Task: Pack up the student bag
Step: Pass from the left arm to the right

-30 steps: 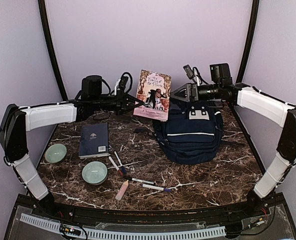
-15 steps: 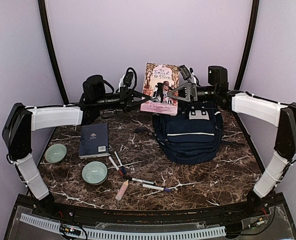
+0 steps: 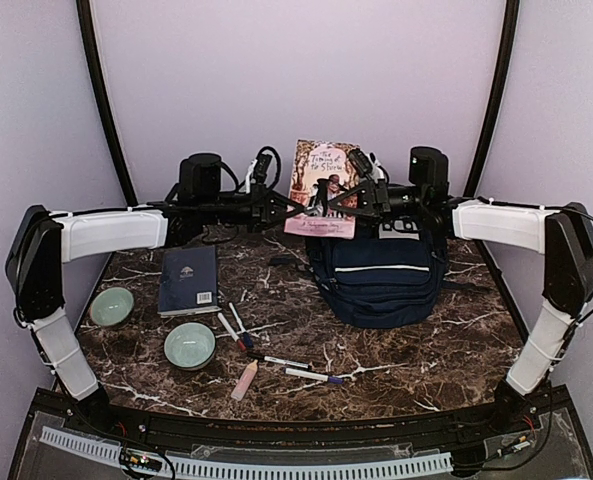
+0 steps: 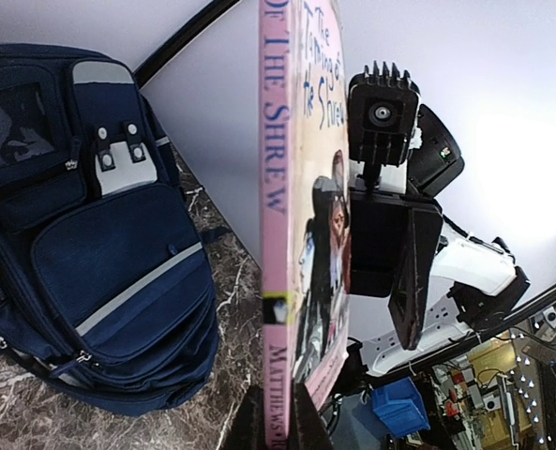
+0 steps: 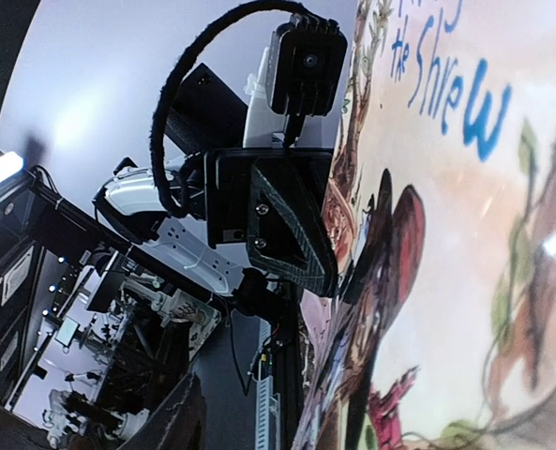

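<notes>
Left jaws clamp the book [image 3: 323, 185], right jaws' state unclear, student bag [image 3: 381, 280] lying below them.

The brown marbled counter [image 3: 426, 350] is carrying one large navy-blue fabric backpack [image 3: 381, 280], one flat navy-blue book [image 3: 188, 280], two pale green ceramic bowls [image 3: 111, 306] [image 3: 189, 345], four slim white marker pens [image 3: 224, 328] [image 3: 239, 324] [image 3: 281, 361] [image 3: 314, 377] and one peach plastic tube [image 3: 244, 380]. One pink illustrated paperback book [image 3: 321, 190] is showing above it.

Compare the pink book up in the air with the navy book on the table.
The pink book is held upright off the table; the navy book lies flat on it. The pink book has an illustrated cover; the navy book is plain dark with a white label. Both are closed.
</notes>
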Robot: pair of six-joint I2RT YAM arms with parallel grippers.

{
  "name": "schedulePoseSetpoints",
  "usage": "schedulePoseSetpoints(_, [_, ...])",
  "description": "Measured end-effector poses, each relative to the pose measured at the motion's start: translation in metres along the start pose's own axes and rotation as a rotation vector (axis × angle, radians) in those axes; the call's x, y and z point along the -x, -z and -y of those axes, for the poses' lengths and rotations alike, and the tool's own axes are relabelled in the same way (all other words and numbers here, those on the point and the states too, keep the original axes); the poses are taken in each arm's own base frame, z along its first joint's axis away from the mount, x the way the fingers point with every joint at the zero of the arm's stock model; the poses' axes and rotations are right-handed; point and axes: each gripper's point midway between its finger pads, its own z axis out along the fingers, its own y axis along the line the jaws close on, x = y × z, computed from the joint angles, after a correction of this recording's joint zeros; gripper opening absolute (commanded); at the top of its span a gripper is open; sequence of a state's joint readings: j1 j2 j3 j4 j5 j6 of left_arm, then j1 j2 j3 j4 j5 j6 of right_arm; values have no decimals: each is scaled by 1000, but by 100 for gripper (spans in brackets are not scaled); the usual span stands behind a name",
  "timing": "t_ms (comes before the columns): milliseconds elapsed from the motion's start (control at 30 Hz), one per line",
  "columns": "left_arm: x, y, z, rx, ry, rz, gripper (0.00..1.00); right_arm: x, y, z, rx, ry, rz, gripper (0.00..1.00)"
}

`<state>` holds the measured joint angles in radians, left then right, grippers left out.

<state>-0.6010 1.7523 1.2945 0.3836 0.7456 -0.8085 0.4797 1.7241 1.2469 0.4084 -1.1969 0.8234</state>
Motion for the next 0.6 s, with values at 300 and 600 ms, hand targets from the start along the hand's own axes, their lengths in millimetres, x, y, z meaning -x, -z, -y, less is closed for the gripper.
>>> schedulePoseSetpoints(300, [0, 6, -16, 129, -12, 22, 0, -13, -1, 25, -104, -39, -10, 21])
schedulePoseSetpoints(600, [9, 15, -20, 190, -29, 72, 0, -20, 0, 39, -173, -57, -17, 0])
